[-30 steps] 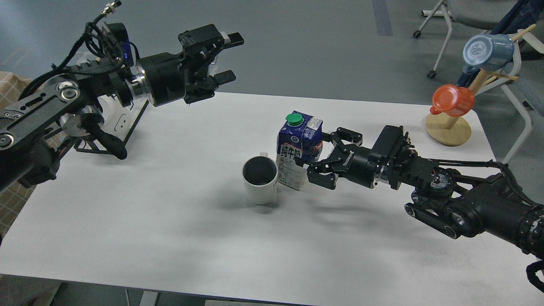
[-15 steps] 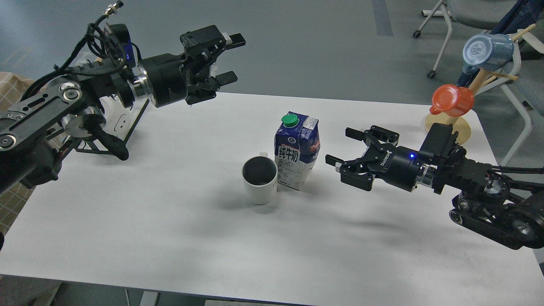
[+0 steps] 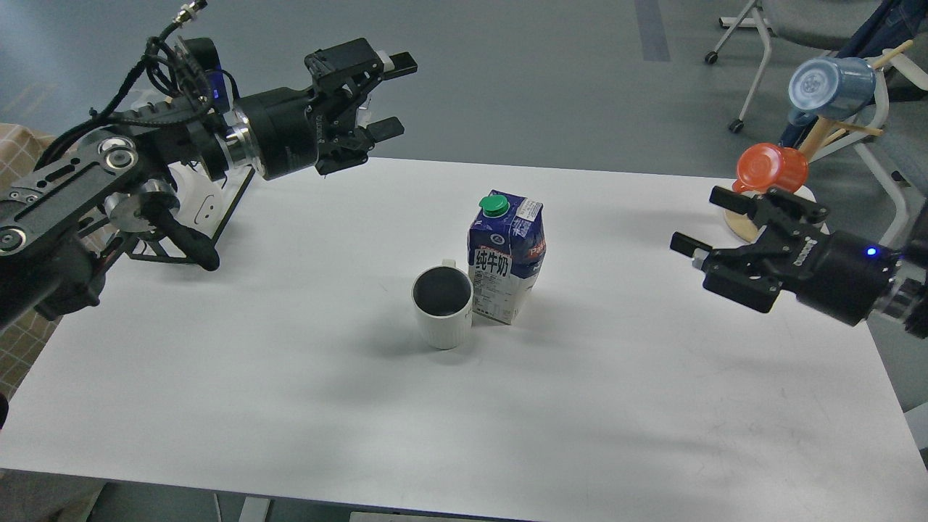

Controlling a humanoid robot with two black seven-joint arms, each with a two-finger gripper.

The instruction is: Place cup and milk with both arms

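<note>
The cup (image 3: 443, 307), an off-white ribbed mug with a dark inside, stands upright near the middle of the white table (image 3: 290, 406). The milk (image 3: 506, 255), a blue and white carton with a green cap, stands upright right beside it, on its right. My left gripper (image 3: 395, 96) is open and empty, held high above the table's back left. My right gripper (image 3: 699, 221) is open and empty, well to the right of the milk, its fingers pointing left.
A wooden mug tree (image 3: 761, 217) at the table's back right corner holds an orange cup (image 3: 771, 168) and a blue cup (image 3: 831, 86). A white device on a black frame (image 3: 206, 210) stands at the back left. A chair (image 3: 790, 29) is behind the table.
My right gripper was open around the milk, then drew back to the right, leaving the carton standing. My left gripper has hardly moved. Cup and milk stay put.
</note>
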